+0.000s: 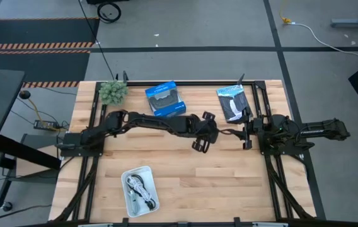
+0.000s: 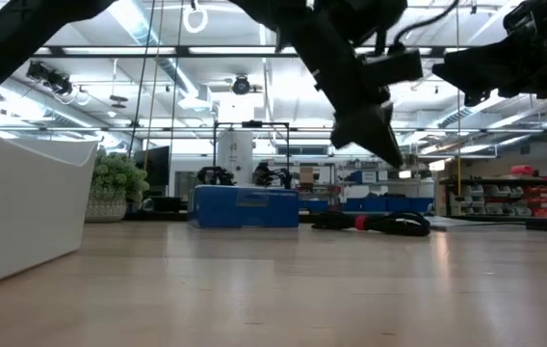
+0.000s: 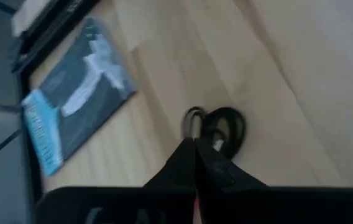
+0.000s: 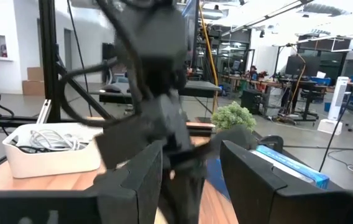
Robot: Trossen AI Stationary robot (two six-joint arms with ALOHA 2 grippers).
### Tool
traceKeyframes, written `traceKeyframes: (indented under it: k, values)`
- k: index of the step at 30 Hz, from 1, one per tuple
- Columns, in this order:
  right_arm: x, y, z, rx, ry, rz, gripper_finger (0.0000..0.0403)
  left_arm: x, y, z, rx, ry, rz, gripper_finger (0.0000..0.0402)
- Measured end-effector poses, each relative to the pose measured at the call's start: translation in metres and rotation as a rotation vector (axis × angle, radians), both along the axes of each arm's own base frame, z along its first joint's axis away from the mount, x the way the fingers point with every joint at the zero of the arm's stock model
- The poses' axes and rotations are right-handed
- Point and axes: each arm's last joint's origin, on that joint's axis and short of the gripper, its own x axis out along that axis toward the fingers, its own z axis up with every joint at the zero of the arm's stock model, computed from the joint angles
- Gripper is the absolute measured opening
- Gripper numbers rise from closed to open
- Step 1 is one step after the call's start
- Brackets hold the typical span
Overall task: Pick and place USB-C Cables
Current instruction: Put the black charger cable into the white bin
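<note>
A red-and-black USB-C cable [image 2: 375, 223] lies coiled on the table between the two grippers; it shows as a dark coil [image 3: 221, 127] in the left wrist view. More cables [image 1: 138, 190] lie in a white tray [image 1: 128, 175] near the table's near edge. My left gripper [image 1: 201, 140] hangs shut above the table's middle, just left of the coil and clear of it [image 2: 375, 125]. My right gripper [image 4: 192, 168] is open at the right side [image 1: 248, 133], raised and facing the left arm.
A blue box with a black picture [image 1: 165, 99] and a black-and-blue packet [image 1: 234, 103] lie toward the far edge. A small green plant [image 1: 113, 91] stands at the far left corner. Bare wood stretches between the tray and the right arm.
</note>
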Motion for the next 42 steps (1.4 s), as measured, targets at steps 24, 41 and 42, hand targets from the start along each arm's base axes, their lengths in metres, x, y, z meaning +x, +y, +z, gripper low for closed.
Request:
traceKeyframes:
  k: [24,41,42]
  values:
    - [0.000,0.000,0.000,-0.001,-0.002,0.005,0.0169,-0.061,-0.003,0.100,-0.247,0.042,-0.050,0.0029]
    - [0.000,0.000,0.000,-0.001,-0.002,0.005,0.0169,-0.057,0.041,0.011,-0.267,-0.064,0.062,0.0172]
    - [0.000,0.000,0.000,-0.001,-0.002,0.005,0.0169,-0.058,0.043,0.006,-0.273,-0.076,0.071,0.0179]
